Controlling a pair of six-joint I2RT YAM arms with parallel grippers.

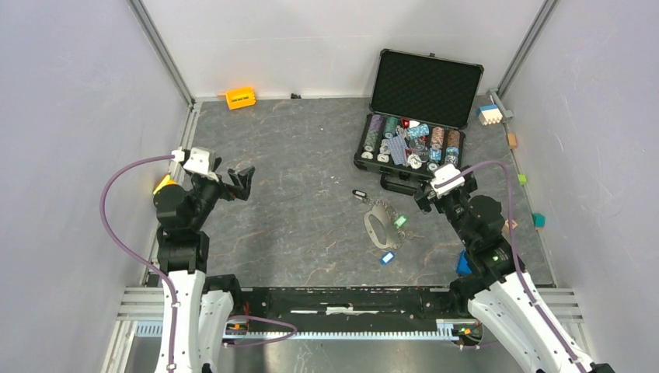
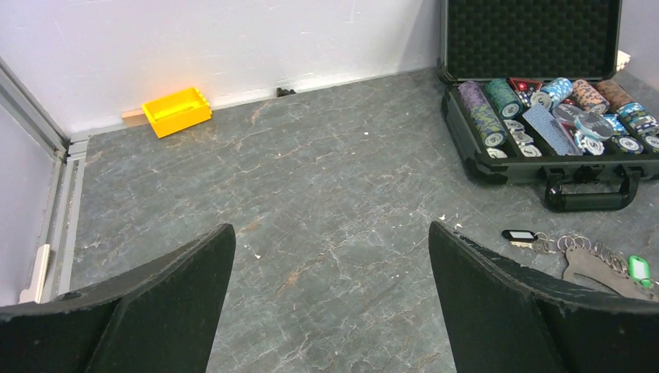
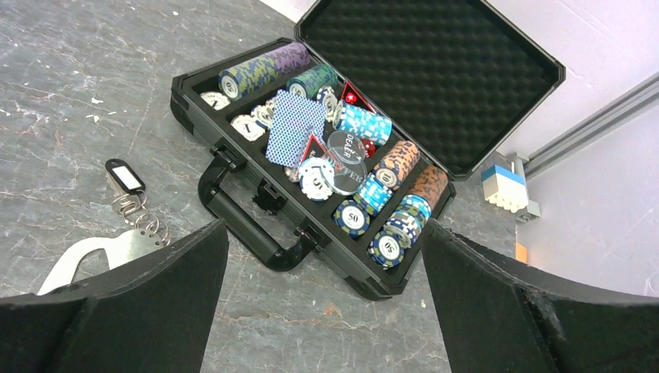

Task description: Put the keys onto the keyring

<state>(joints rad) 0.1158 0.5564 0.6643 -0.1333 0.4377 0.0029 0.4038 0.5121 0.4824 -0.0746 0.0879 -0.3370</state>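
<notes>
Keyring (image 1: pixel 370 225) near case (image 1: pixel 426 78) front edge, seemingly apart.

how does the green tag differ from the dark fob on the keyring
Colour: the green tag is bright green; the dark fob is black with a white label window.
Place: the dark fob lies at the far end of the chain, by the handle of the poker case; the green tag lies beside the oval loop, nearer the near edge of the table.
Shared: both are small tags lying flat, untouched.
</notes>
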